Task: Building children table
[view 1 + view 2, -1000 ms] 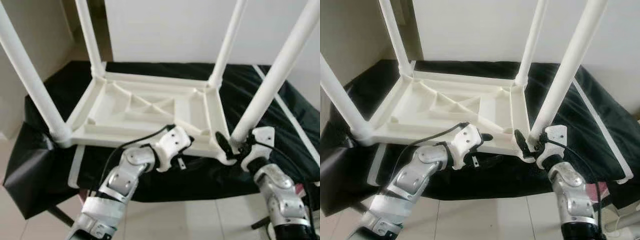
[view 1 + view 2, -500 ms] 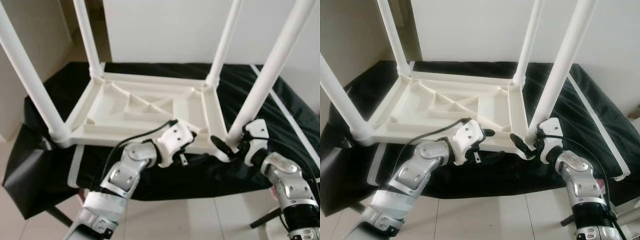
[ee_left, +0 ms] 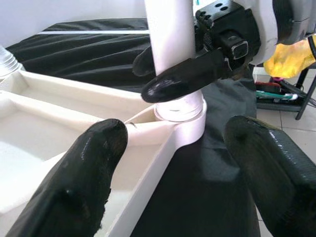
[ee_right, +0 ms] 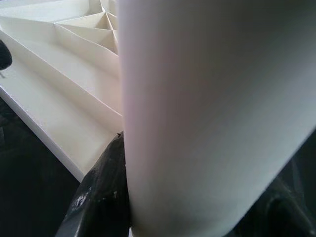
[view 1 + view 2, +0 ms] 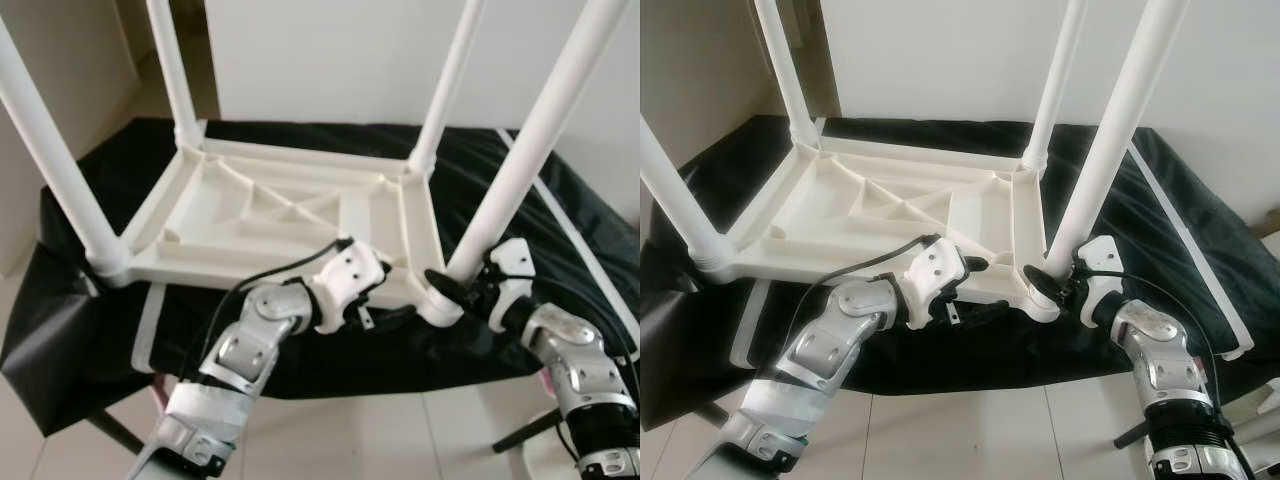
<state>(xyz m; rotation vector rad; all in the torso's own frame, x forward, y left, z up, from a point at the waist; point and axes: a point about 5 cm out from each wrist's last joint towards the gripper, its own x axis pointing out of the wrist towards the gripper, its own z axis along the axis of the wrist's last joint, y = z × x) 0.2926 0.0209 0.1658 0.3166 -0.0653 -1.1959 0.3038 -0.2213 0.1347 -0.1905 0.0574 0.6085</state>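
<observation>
Left eye view puts the upturned white table (image 5: 290, 215) in the middle of the frame, lying top-down on a black cloth (image 5: 520, 180) with four white legs rising out of its corners. The right gripper (image 5: 462, 292) sits at lower right, its black fingers closed around the base of the near right leg (image 5: 520, 160) just above the corner socket. The likely trouble, as I judge it, is a sideways pull on that leg: the long tube gives plenty of leverage, so it could cock in the socket or drag the whole frame across the slick cloth towards the edge. The left gripper (image 5: 385, 300) is at lower centre, against the table's near rim.

Right eye view shows the same layout; the table's underside is a tray of ribs and diagonal braces, cream-white plastic, and all four legs look seated and roughly upright.

Left wrist view looks along two black fingers (image 3: 84, 182) that stand apart with the table's near rim between them, one over the tray and one over the cloth. Ahead, the right gripper's finger presses against the leg above its round collar (image 3: 180, 116). If this open hand does not steady the rim, the frame may shift.

Right wrist view is mostly the leg's pale tube up close, with a dark finger (image 4: 101, 197) touching it and the ribbed underside at upper left.
</observation>
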